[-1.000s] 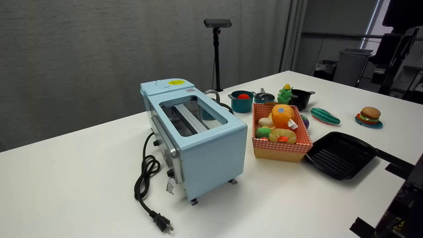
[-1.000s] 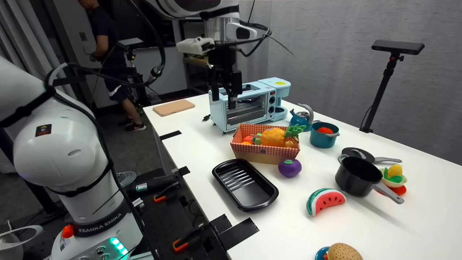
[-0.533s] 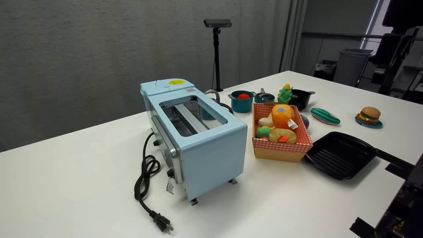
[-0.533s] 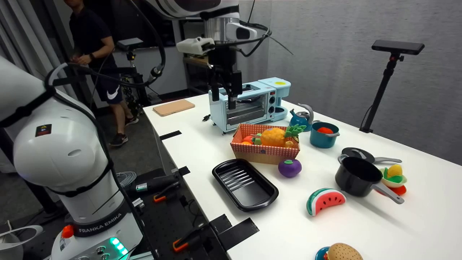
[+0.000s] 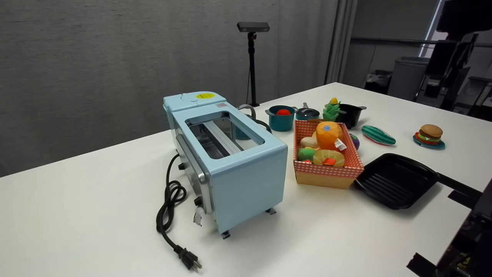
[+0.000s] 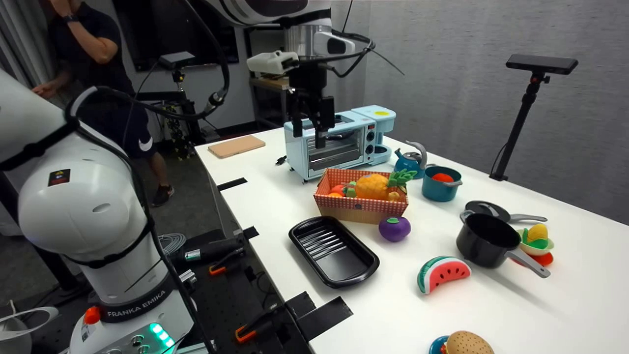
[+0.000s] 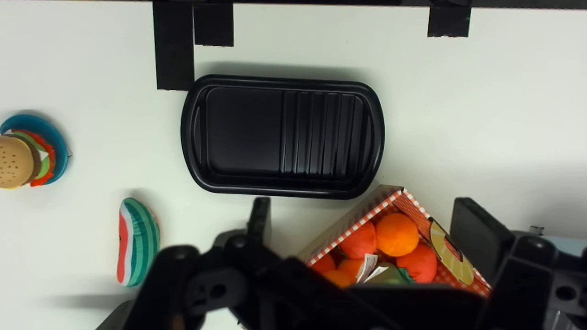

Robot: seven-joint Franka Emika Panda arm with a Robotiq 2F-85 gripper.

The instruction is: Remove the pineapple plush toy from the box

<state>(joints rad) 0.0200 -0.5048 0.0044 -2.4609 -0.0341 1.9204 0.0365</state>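
Centring pincer (image 7: 366,220) over pineapple (image 6: 372,187) before descending seems best, lest it snag box (image 6: 346,213). Jaws stand wide, holding nothing.

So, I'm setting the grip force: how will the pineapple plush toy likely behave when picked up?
The pineapple plush toy looks puffy and quilted, so it will probably squash and weigh little. Its green leafy tuft, jutting over the rim of the box, may flop. Its rounded body could roll if nudged.

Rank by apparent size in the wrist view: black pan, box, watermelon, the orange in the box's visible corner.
1. Black pan and box: order unsure, the gripper hides part of the box.
2. Watermelon
3. Orange
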